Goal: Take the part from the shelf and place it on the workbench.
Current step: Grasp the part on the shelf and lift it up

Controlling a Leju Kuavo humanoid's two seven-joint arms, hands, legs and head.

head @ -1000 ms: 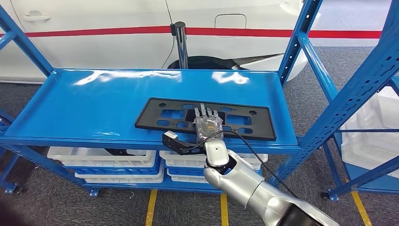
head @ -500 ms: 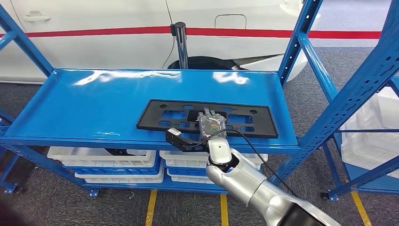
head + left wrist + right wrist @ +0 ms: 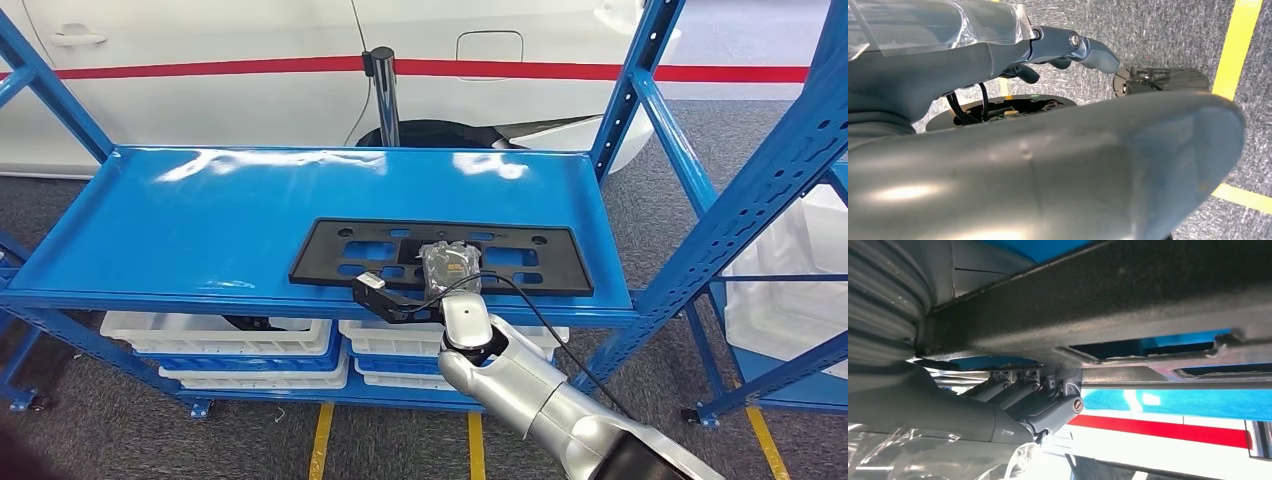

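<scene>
Lying flat on the blue shelf (image 3: 200, 235), the black part (image 3: 330, 245) is a long perforated plate set toward the shelf's front right, its near edge close to the shelf's front lip. The right hand (image 3: 447, 264) rests on the middle of the part, reaching in over the front edge on the silver right arm (image 3: 520, 385). In the head view the fingers are curled down into the plate's cut-outs. In the right wrist view the fingers (image 3: 1015, 390) are bent against the dark plate (image 3: 1108, 305), with the thumb (image 3: 928, 410) on the opposite face, so the hand grips the part. The part is in contact with the shelf as far as the head view shows.

The left hand (image 3: 998, 100) hangs over grey carpet (image 3: 1168, 30) with yellow floor lines (image 3: 1235, 45); its fingers are loosely apart and hold nothing.

Below the shelf, white bins (image 3: 215, 335) sit on a lower level. Behind the shelf stands a white car (image 3: 250, 90) with a red barrier belt in front of it.
</scene>
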